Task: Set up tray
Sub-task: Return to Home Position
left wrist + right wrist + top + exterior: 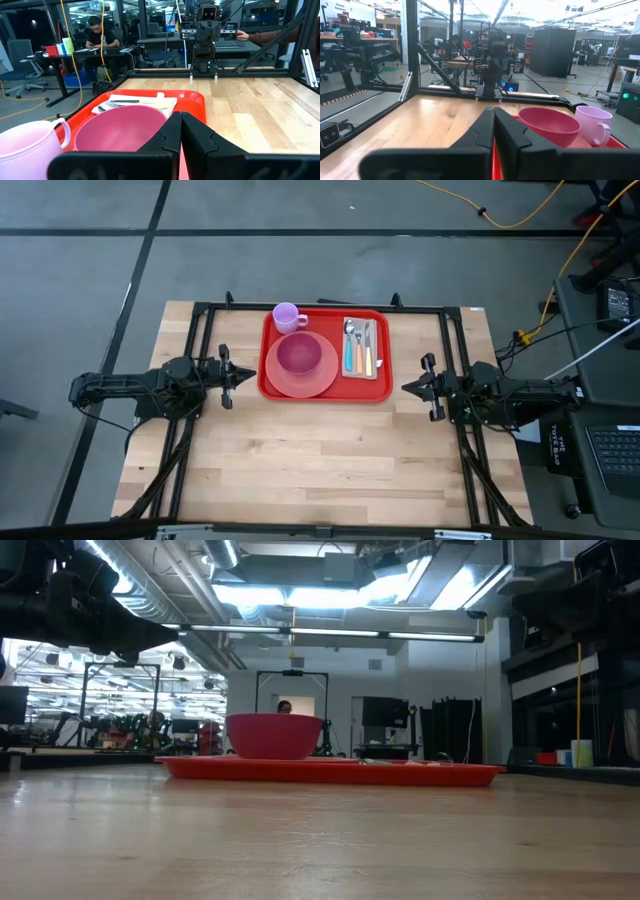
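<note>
While both arms are reaching in from the table's left and right sides, the tray [325, 320] is sitting between them on the far half of the table. Its long axis is running left to right, so each gripper is pointing straight at one short end. The left gripper [246, 376] is sitting just beside the tray's left rim, and the right gripper [408, 388] is standing just off the right rim; neither is clearly the nearer. Both are showing their fingers pressed together with nothing between them, and each wrist view is bearing this out.

On the tray, a pink mug [287, 316] is occupying the far left corner and a magenta bowl [298, 355] is resting on a salmon plate [300, 385] nearer in. A napkin [377, 370] on the right is carrying a spoon [349, 345], fork [359, 350] and knife [369, 350] side by side.

Judging from this, the tray is looking fully laid. Any remaining move is calling for each arm to draw outward, away from the tray — only the black frame [430, 307] is running alongside them.
</note>
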You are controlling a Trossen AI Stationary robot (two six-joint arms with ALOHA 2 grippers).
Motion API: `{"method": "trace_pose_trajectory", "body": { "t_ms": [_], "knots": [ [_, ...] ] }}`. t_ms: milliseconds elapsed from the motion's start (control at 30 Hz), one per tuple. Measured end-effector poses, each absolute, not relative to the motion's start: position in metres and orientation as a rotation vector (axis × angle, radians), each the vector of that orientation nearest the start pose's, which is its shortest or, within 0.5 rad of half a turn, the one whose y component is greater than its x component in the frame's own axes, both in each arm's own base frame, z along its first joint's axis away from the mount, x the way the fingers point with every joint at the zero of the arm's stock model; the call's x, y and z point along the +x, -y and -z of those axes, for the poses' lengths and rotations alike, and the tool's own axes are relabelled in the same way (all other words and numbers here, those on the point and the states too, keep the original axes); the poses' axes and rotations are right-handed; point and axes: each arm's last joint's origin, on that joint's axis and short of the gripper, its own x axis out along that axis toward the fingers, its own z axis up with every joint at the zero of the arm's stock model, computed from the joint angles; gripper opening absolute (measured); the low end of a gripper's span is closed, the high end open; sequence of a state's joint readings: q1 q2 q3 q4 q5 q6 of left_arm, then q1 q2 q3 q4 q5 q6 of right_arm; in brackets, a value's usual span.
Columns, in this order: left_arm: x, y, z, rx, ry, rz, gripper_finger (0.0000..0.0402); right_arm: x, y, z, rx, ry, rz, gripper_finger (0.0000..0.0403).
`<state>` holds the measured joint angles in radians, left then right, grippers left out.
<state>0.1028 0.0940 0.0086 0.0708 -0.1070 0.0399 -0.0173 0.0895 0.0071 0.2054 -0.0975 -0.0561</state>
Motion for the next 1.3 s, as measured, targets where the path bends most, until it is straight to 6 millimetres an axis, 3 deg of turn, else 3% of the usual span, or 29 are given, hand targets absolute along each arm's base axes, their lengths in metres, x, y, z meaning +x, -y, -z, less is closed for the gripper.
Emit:
{"method": "trace_pose_trajectory", "body": {
  "t_ms": [1300],
  "knots": [
    [0.1021, -0.0136, -0.1657, 0.039, -0.019, -0.209, 0.0004, 0.102, -0.0011, -0.1785, -0.064, 0.125, -0.077, 0.0013]
  ]
}}
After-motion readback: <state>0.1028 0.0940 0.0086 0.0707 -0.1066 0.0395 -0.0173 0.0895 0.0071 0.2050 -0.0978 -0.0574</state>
